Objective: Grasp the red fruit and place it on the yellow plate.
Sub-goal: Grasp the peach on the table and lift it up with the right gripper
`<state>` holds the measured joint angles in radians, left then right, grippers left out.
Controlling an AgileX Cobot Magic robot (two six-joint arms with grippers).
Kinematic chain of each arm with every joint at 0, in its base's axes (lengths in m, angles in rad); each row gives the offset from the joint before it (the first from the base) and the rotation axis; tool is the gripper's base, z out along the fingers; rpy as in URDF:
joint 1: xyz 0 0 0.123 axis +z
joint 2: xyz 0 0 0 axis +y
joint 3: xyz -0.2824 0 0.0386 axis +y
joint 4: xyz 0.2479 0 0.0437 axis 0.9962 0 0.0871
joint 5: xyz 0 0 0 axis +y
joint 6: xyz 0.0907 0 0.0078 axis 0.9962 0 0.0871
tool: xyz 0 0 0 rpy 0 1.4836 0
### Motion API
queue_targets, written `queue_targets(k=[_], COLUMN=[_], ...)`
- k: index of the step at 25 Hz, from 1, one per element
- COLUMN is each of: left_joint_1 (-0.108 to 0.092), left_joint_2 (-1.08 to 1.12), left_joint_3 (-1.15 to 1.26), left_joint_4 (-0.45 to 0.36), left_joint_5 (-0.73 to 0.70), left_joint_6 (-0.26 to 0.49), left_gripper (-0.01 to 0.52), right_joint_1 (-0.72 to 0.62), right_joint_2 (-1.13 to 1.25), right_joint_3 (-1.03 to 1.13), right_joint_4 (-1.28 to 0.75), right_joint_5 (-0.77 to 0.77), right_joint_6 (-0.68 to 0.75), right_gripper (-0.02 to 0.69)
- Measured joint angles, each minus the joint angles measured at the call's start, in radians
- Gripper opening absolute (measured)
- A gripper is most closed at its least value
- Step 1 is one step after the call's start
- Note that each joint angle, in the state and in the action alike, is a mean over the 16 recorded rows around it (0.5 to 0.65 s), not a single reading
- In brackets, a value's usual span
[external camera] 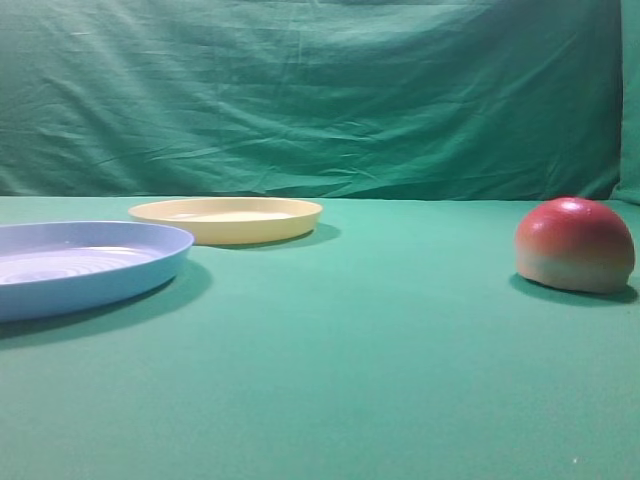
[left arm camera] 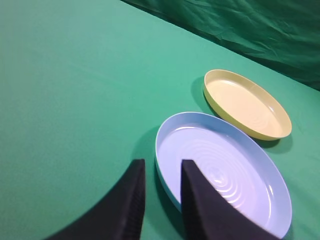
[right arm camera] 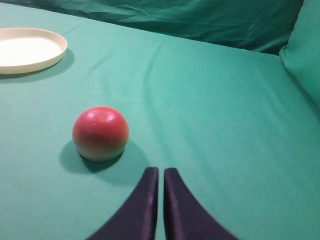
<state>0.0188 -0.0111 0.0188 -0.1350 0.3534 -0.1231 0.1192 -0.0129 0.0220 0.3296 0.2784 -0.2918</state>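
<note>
The red fruit is seen resting flat side down on the green-covered counter, well apart from the yellow plate. A light-blue plate is set just beside the yellow one. The right tool is held with its fingers pressed together, empty, near the fruit. The left tool is spread, empty, at the blue plate's rim.

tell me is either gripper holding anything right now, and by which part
Nothing is held. The right gripper is shut on nothing, short of the red fruit; the left gripper stands open and empty.
</note>
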Motion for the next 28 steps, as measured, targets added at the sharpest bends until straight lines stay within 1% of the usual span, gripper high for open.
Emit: queue_targets(k=[7, 10, 12, 16, 20, 28], left_joint_1=[0.0, 0.0, 0.0, 0.0, 0.0, 0.0], left_joint_2=[0.0, 0.0, 0.0, 0.0, 0.0, 0.0], left_joint_3=[0.0, 0.0, 0.0, 0.0, 0.0, 0.0], left_joint_4=[0.0, 0.0, 0.0, 0.0, 0.0, 0.0], left_joint_5=[0.0, 0.0, 0.0, 0.0, 0.0, 0.0], left_joint_6=[0.0, 0.0, 0.0, 0.0, 0.0, 0.0], left_gripper=[0.157, 0.157, 0.157, 0.157, 0.157, 0.157], right_joint_1=[0.0, 0.0, 0.0, 0.0, 0.0, 0.02], right_joint_2=[0.036, 0.096, 0.154, 0.313, 0.511, 0.879], right_joint_3=[-0.084, -0.147, -0.197, -0.312, -0.416, -0.592], right_joint_4=[0.138, 0.181, 0.191, 0.194, 0.194, 0.185], right_joint_5=[-0.006, 0.032, 0.084, 0.215, 0.311, 0.388], right_joint_6=[-0.011, -0.039, -0.063, -0.116, -0.164, -0.218], right_gripper=[0.0, 0.0, 0.0, 0.0, 0.0, 0.0])
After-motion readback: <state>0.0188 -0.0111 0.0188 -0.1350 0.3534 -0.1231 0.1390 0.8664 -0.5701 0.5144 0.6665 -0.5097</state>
